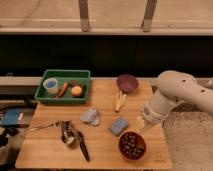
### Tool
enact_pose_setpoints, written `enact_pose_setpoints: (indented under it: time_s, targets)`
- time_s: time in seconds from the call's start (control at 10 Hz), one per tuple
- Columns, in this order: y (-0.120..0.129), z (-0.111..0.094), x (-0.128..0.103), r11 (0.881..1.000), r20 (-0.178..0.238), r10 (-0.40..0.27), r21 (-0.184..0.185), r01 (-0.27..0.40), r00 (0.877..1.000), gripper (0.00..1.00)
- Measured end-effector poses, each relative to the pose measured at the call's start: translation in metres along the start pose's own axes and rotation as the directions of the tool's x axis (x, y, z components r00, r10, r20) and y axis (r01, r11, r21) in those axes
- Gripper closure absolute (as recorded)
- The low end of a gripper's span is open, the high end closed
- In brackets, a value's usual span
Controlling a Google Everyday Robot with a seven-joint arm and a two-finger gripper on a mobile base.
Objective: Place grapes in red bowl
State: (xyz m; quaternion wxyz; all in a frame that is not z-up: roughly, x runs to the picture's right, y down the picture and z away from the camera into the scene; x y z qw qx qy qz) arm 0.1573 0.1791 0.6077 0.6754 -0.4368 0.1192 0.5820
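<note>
So the bunch of small dark red-purple grapes (132,143) is sitting inside the round orange-red bowl (132,146), down at the near right of the light wooden table (102,107). Looks to me like the placing step is basically done and we're at the let-go-and-back-off part.

The white two-finger gripper (142,123) hangs just above and to the right of the bowl, off the grapes as far as I can see. Can't tell whether its fingers are spread or closed.

Next move, I'd guess: lift straight up and away without nudging the bowl. The bowl is close to the near table edge, so a knock could matter. A small blue-grey sponge (119,126) lies just left of the bowl; the dark purple bowl (127,83) is well back. Room is open to the right.
</note>
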Motion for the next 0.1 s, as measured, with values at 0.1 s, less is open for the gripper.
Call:
enact_pose_setpoints:
  time_s: [0.1]
  targets:
    - [0.0001,0.0,-0.0002,1.0,0.0,-0.001,0.0,0.001,1.0,0.96]
